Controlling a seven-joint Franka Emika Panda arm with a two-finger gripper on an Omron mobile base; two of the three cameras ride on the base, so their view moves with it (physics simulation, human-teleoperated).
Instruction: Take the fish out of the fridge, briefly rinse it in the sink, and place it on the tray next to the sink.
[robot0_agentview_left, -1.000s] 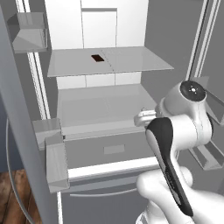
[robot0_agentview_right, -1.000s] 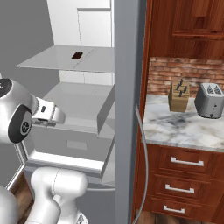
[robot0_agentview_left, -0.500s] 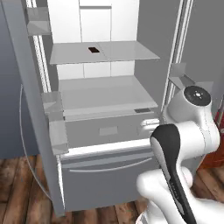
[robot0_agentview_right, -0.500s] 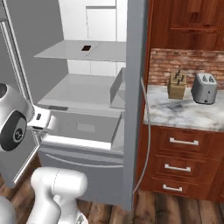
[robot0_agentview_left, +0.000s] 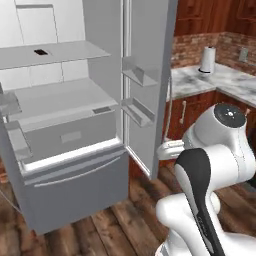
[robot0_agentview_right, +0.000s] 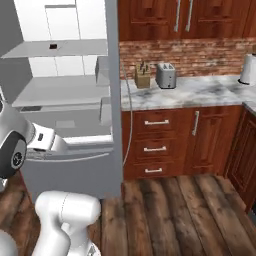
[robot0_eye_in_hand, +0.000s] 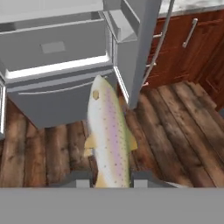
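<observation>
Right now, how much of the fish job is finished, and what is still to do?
Done: the fish is out of the fridge, whose door stands open behind it. In hand: the tool is shut on the fish, carrying it above the wooden floor. Left: rinsing it in the sink, then laying it on the tray; the pictures do not settle where they are.

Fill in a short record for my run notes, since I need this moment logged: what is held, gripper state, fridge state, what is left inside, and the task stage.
held: the fish, tail end between the finger tips, head pointing away from the hand
gripper: shut on the fish
fridge: door open, drawer shut
left inside: dark brown square item on the upper shelf
below the fish: wooden floor
stage: fish out of the fridge; rinse and tray not yet done
</observation>
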